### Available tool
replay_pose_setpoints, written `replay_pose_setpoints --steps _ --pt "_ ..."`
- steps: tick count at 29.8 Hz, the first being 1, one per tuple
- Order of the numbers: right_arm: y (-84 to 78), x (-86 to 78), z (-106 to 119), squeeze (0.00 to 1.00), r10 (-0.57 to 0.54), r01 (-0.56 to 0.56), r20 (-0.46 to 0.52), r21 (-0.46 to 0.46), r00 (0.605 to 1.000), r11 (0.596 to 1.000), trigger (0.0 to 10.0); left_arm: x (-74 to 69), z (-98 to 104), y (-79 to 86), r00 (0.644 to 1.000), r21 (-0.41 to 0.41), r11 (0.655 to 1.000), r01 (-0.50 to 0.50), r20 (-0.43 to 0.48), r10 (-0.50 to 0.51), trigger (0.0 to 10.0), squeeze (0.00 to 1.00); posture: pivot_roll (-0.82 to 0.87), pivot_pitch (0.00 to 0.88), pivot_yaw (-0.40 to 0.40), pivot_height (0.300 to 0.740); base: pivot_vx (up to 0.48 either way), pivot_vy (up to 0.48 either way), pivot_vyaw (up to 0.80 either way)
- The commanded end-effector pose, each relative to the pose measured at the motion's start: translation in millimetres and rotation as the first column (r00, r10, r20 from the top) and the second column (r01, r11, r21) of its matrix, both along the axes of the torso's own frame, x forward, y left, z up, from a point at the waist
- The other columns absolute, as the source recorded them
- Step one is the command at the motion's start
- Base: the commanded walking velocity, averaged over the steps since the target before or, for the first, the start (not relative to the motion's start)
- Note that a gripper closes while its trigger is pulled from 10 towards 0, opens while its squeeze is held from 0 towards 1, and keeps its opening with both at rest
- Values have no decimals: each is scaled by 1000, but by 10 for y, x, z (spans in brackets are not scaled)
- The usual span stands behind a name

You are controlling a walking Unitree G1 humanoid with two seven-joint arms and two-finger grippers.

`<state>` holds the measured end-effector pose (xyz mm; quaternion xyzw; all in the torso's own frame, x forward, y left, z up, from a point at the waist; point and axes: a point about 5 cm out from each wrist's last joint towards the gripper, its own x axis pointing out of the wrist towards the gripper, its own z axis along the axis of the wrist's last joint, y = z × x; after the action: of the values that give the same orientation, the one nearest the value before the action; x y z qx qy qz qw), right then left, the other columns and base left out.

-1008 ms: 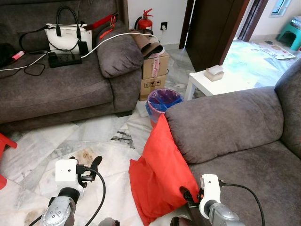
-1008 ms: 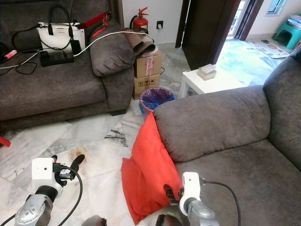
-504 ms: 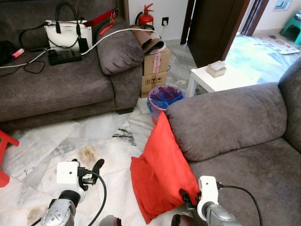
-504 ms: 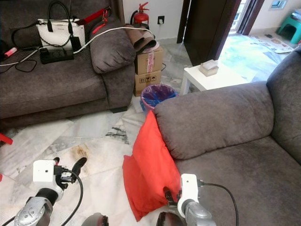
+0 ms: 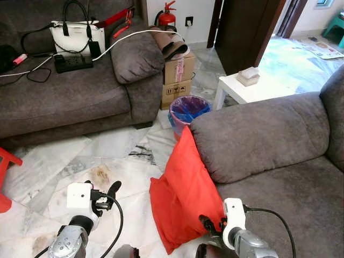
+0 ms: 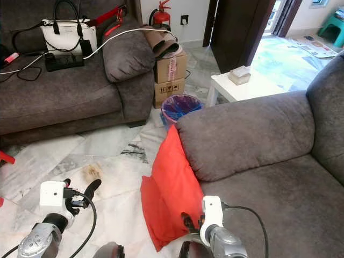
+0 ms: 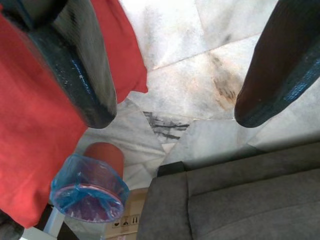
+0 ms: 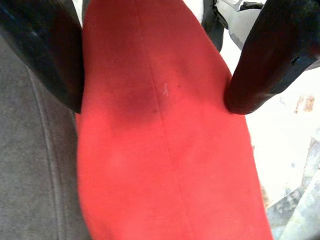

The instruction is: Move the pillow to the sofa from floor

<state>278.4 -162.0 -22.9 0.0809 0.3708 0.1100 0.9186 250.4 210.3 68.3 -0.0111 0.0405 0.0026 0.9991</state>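
- The right gripper (image 8: 152,75) sits low at the near edge of the red pillow (image 5: 183,199), its two black fingers (image 8: 45,55) spread wide with the pillow's edge between them; the fingers flank the fabric but I cannot tell whether they press on it yet.
- The pillow stands on its edge on the marble floor (image 5: 64,166), directly ahead of the right gripper, leaning against the arm of the grey sofa (image 5: 263,134) that lies on that gripper's outer side.
- The left gripper (image 7: 170,80) hangs open over bare floor, its fingers well apart and holding nothing; the pillow's other face is just inward of it, toward the right gripper.
- Beyond both grippers, past the pillow's top corner, a bin lined with a blue bag (image 5: 186,111) stands close to the sofa arm.
- The step in hand looks like the approach and grasp: the pillow is framed but not lifted.
- The next move calls for closing the right fingers firmly on the pillow's edge, since soft fabric may slip, then raising it clear of the sofa arm and swinging it outward onto the seat cushion (image 5: 301,199) beside that gripper.
- The left gripper could steady the opposite face if one pinch proves too weak.
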Motion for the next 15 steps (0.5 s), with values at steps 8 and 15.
replay_pose_setpoints --steps 8,15 --pt "126 -147 -136 0 -31 31 -47 18 998 999 10000 -51 -26 -37 1000 -11 1000 20 -21 -20 10000 0 249 192 -5 631 0 0 0" --pt "235 -113 -110 0 -99 100 -12 76 995 992 10000 -62 -9 -48 1000 -12 1000 20 -17 -20 10000 0 271 195 -2 631 0 0 0"
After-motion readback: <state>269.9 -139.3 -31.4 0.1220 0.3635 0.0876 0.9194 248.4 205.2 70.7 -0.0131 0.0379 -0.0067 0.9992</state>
